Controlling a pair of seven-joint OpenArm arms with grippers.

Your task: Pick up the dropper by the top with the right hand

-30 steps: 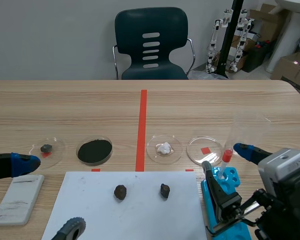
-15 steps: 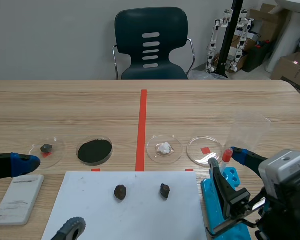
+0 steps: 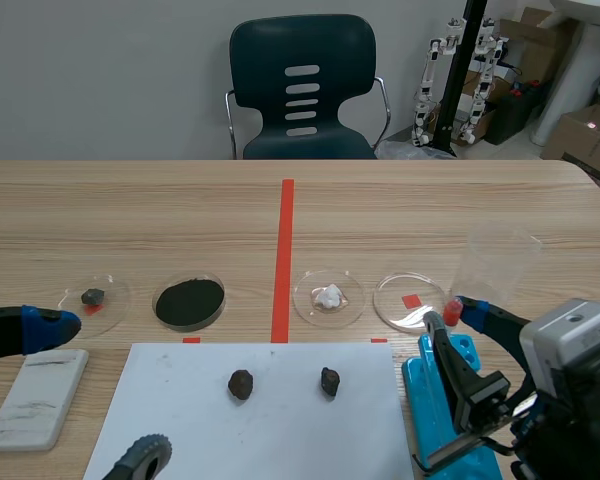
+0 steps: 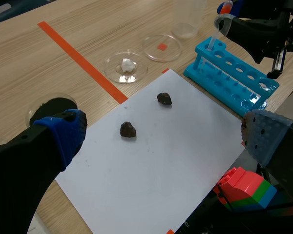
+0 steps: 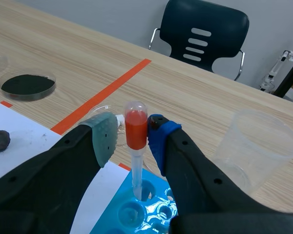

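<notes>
1. The left gripper (image 4: 163,135) hangs open by the left edge of the white paper (image 4: 151,165), as before.
2. The dropper (image 5: 136,141) has not moved. It stands in the 12 o'clock end hole of the blue rack (image 5: 151,217), long axis vertical, red bulb up and tip down.
3. The right gripper (image 5: 133,130) has narrowed around the bulb. The blue pad (image 5: 158,134) at 3 o'clock is touching or nearly so, and the grey-green pad (image 5: 105,136) at 9 o'clock is just apart.
</notes>
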